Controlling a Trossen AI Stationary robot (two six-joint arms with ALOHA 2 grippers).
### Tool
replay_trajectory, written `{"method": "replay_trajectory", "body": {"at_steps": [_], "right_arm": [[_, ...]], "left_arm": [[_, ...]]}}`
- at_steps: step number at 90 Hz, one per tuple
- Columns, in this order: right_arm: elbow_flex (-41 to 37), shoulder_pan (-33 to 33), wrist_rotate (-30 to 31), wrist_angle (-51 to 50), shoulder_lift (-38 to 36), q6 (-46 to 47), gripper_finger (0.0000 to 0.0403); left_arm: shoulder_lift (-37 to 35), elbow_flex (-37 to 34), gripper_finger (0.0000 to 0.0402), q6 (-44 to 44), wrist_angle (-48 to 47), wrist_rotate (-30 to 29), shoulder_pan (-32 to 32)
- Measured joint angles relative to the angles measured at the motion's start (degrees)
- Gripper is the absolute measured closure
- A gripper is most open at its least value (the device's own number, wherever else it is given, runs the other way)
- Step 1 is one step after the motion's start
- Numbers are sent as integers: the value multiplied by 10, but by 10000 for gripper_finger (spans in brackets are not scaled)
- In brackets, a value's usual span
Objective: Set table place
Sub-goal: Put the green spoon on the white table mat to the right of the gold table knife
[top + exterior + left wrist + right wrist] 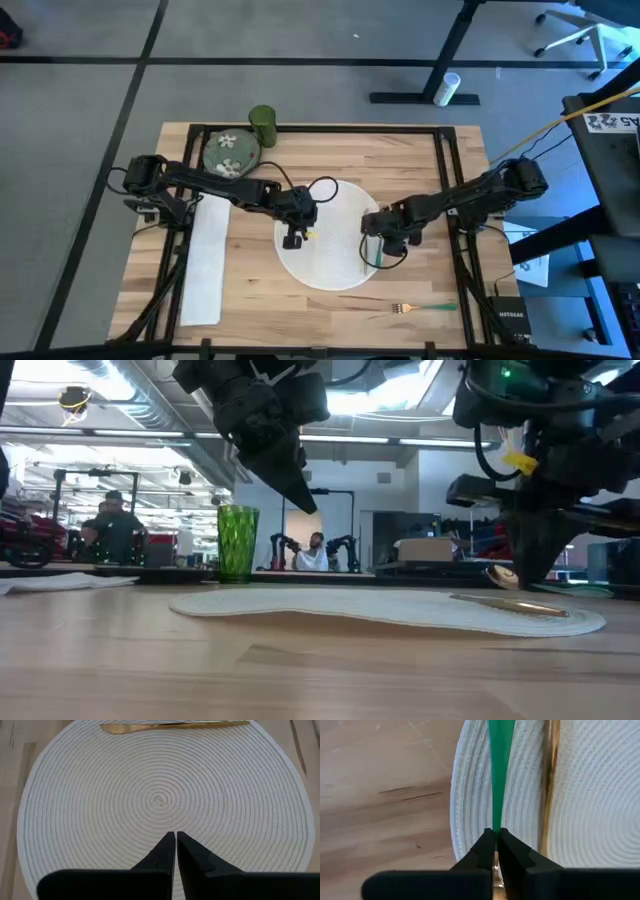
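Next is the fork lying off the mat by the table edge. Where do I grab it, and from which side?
Take the fork by the middle of its green handle, coming straight down from above. It lies flat on the table, parallel to the edge, with its gold tines toward the left arm's side, so close across the thin handle. The right tool is nearer but is shut on another green-handled utensil.

pretty even overhead light, soft shadows only. low view is backlit by bright ceiling lights, so the arms go near black, and the table (300, 670) up close is blurry. wrist views look sharp.
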Motion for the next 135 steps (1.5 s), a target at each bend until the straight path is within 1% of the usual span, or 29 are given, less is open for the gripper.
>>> {"method": "replay_trajectory", "body": {"at_steps": [21,64,135], "right_arm": [[0,0,0,21,0,-7,403],[0,0,0,16,7,-29,403],[0,0,4,31,9,-28,402]], "left_arm": [[0,0,402,0,0,0,0],[0,0,402,1,0,0,0],[0,0,402,0,-2,0,0]]}}
